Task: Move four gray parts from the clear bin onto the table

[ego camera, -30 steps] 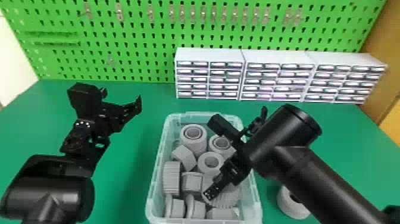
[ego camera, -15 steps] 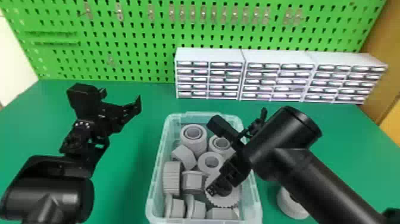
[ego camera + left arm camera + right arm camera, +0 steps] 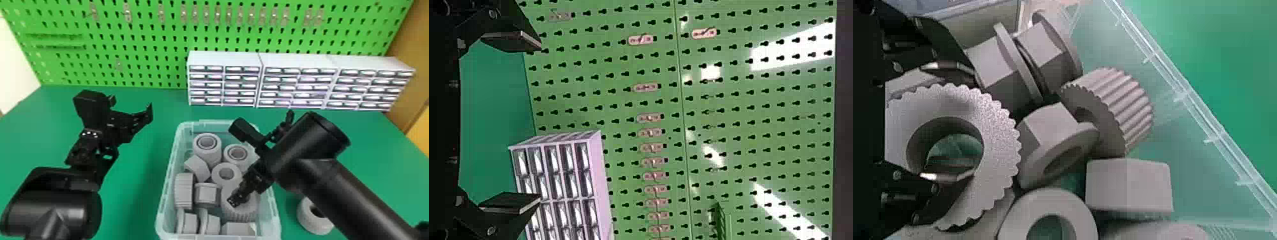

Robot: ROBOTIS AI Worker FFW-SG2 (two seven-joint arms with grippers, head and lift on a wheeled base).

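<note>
Gear [image 3: 1000,145] | in bin [image 3: 168,178], by other parts [image 3: 207,194] | right gripper [image 3: 973,124]: fingers apart, one at the hole, one outside the teeth | likely light, rigid, ridges resisting slip; best pinched across ring wall | left gripper [image 3: 539,123]: fingers apart, above table [image 3: 137,191]

Left tool [image 3: 131,102] raised, fingers wide apart, right tool [image 3: 237,199] lowered, fingers parted

Clear bin [image 3: 168,178]; gray parts [image 3: 184,191] inside
</note>
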